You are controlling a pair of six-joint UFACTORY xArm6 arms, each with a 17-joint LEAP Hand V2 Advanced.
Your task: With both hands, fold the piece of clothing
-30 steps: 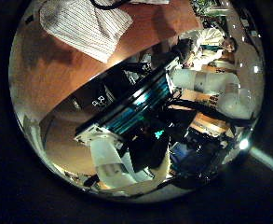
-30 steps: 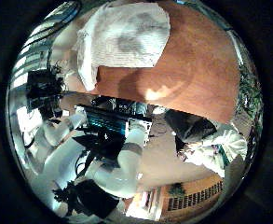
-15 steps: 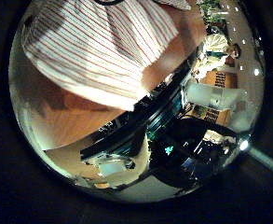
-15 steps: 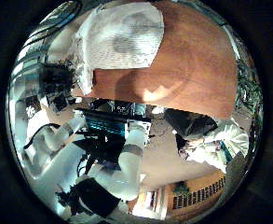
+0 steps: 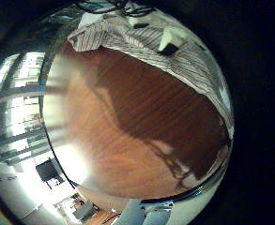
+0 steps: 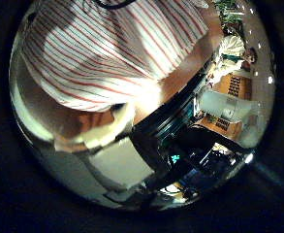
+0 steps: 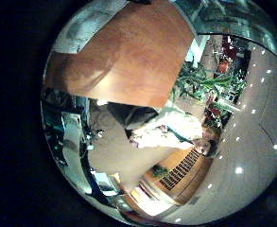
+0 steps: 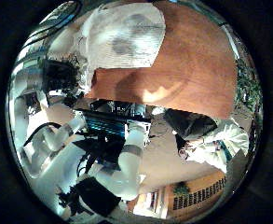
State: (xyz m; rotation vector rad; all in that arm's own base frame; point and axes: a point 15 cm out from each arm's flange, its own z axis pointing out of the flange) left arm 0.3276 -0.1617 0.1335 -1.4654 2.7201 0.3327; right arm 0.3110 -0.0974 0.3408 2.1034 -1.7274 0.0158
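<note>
Wooden table (image 8: 197, 65) bears striped garment (image 6: 112, 49); either hand's finger state cannot be told.

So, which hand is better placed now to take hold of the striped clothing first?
Probably the left: the striped clothing fills its palm view, so it is close. From the right palm it lies far off on the table.

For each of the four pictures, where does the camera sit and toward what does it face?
Left little finger side: on the left hand's palm, facing table and striped clothing; part of the hand shows.
Left thumb side: same palm, close over the clothing.
Right little finger side: right hand's palm, facing a table corner and the room.
Right thumb side: same palm, facing clothing on the table; a robot arm shows.
Shared: both thumb views see the clothing.
</note>
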